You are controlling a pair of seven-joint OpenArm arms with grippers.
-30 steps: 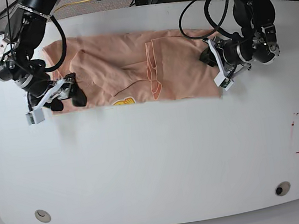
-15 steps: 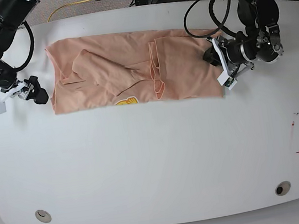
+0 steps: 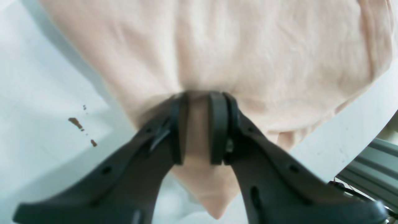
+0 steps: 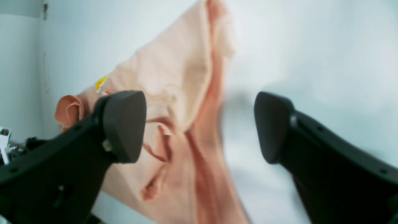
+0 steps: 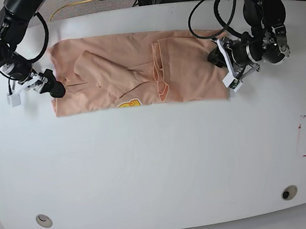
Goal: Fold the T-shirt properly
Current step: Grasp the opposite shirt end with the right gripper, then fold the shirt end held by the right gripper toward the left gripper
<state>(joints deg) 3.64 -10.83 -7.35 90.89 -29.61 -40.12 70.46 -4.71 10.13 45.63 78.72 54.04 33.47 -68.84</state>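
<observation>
On the left of the base view my right gripper (image 5: pixel 44 89) has swung back in toward the T-shirt (image 5: pixel 136 77) after pulling well clear of it half a second ago, and it now sits with its fingertips over the shirt's left edge, with its jaws spread wide and nothing between them. I read that as lining up a fresh grab on that end, so the fold is still only partly done. The shirt lies as a long band across the far half of the surface (image 5: pixel 160 165), one flap already turned in at the middle and the yellow patch (image 5: pixel 128 103) showing at its front edge. At the right end, my left gripper (image 5: pixel 227 70) has not moved. Its wrist view shows what the base view cannot: the jaws nearly closed on a pinched ridge of cloth, the shirt spreading away ahead of them.
</observation>
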